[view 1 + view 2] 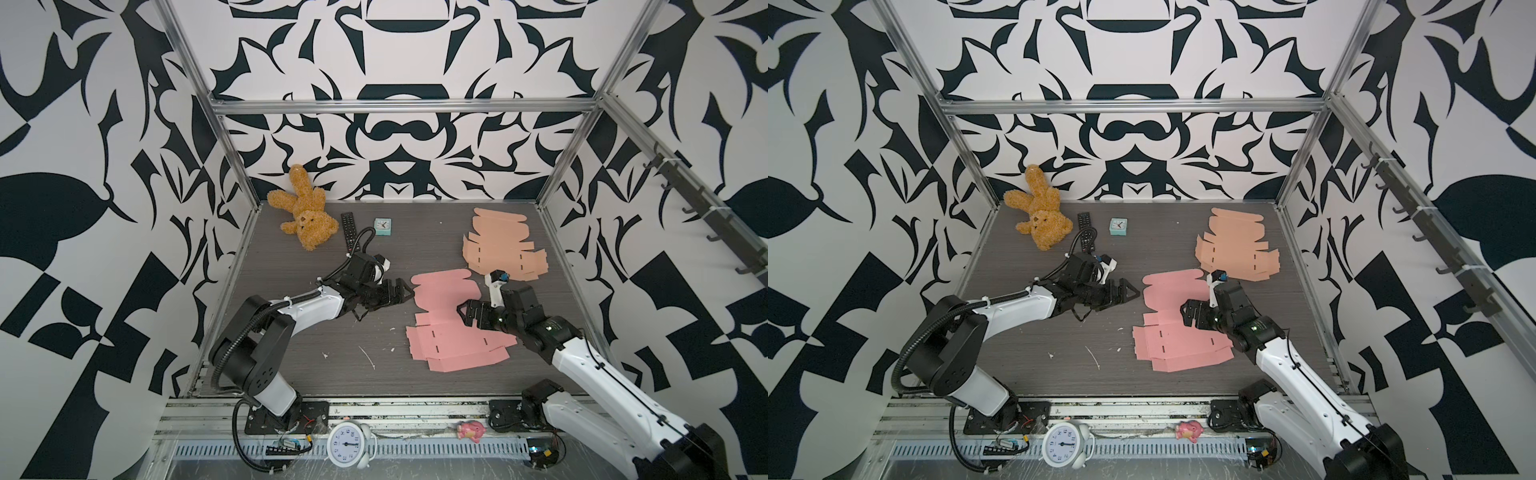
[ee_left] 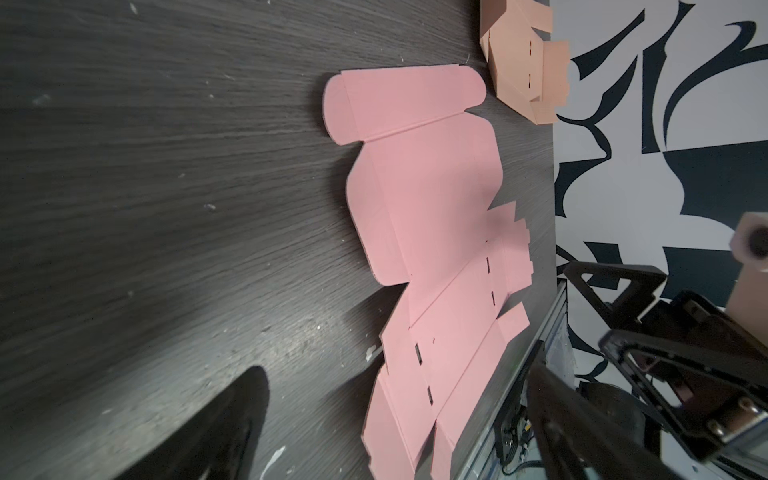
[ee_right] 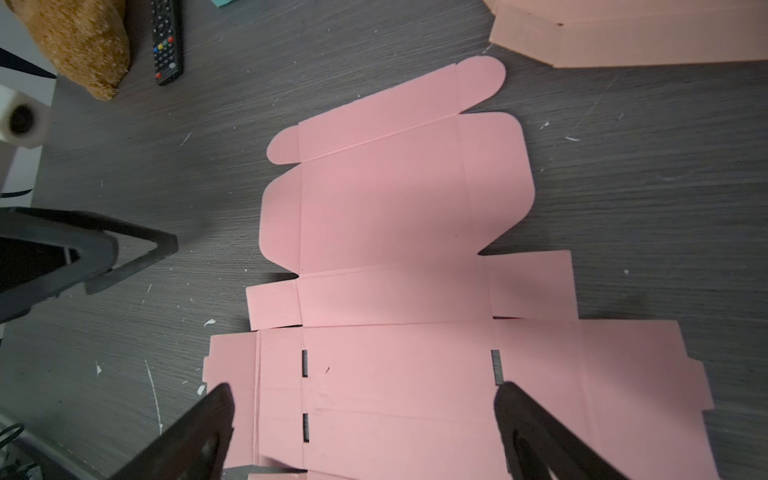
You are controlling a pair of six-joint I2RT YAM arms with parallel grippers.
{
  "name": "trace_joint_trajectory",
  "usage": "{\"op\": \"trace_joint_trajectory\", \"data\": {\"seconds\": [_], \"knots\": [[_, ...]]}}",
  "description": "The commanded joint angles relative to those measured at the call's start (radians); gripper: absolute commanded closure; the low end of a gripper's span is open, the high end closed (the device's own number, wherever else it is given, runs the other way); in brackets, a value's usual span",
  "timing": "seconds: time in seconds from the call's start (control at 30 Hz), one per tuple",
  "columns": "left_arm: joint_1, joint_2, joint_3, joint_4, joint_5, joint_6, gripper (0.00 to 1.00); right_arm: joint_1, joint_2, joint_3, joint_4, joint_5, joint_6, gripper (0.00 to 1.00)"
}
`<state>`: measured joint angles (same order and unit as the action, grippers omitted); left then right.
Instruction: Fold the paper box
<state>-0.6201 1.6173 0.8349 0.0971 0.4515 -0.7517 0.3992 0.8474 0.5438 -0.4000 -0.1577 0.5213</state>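
Pink box blank (image 1: 446, 338) (image 1: 1177, 345) is completely unfolded and lying flat on the table (image 1: 291, 332), right of centre. Its rounded lid flaps point to the far wall and its slotted panels are on the near side. We see no panel creased up in either wrist view (image 2: 428, 199) (image 3: 386, 208). Right gripper (image 1: 463, 316) sits over the blank's right-hand part with its jaws spread wide and nothing between them. In its own wrist view the two fingers (image 3: 208, 428) straddle the slotted base panel. We can't tell if the tips touch the paper. Left gripper (image 1: 405, 293) is over bare table just beside the blank's left edge, level with the lid panel, jaws also wide apart and empty. One of its fingers shows in the right wrist view, off the paper. A second blank, the orange one (image 1: 500, 245) (image 1: 1235, 245), lies behind the pink one toward the far right corner. The two are just beside each other with no overlap, and a few orange flaps look slightly raised. Far left we have a teddy bear (image 1: 305, 216), a remote (image 1: 349, 232) and a small teal clock (image 1: 382, 227), all well apart from the pink blank. On the front rail are a white alarm clock (image 1: 347, 442) and a pink pig toy (image 1: 469, 430).
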Motion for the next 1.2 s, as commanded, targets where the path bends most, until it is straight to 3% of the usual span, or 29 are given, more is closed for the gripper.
{"op": "trace_joint_trajectory", "data": {"seconds": [0.0,0.1,0.47,1.17], "knots": [[-0.007,0.043,0.015,0.100,0.011,-0.082,0.01,0.024,-0.021,-0.016,0.043,-0.032,0.019,0.01],[-0.013,0.095,0.022,0.152,0.021,-0.119,0.01,0.056,-0.013,-0.019,0.053,-0.028,0.020,0.00],[-0.037,0.241,0.061,0.273,-0.008,-0.253,0.35,0.109,0.028,0.001,0.064,-0.007,0.010,0.00],[-0.054,0.374,0.072,0.459,-0.029,-0.446,0.63,0.110,0.005,0.024,0.009,0.043,0.006,0.00]]}}
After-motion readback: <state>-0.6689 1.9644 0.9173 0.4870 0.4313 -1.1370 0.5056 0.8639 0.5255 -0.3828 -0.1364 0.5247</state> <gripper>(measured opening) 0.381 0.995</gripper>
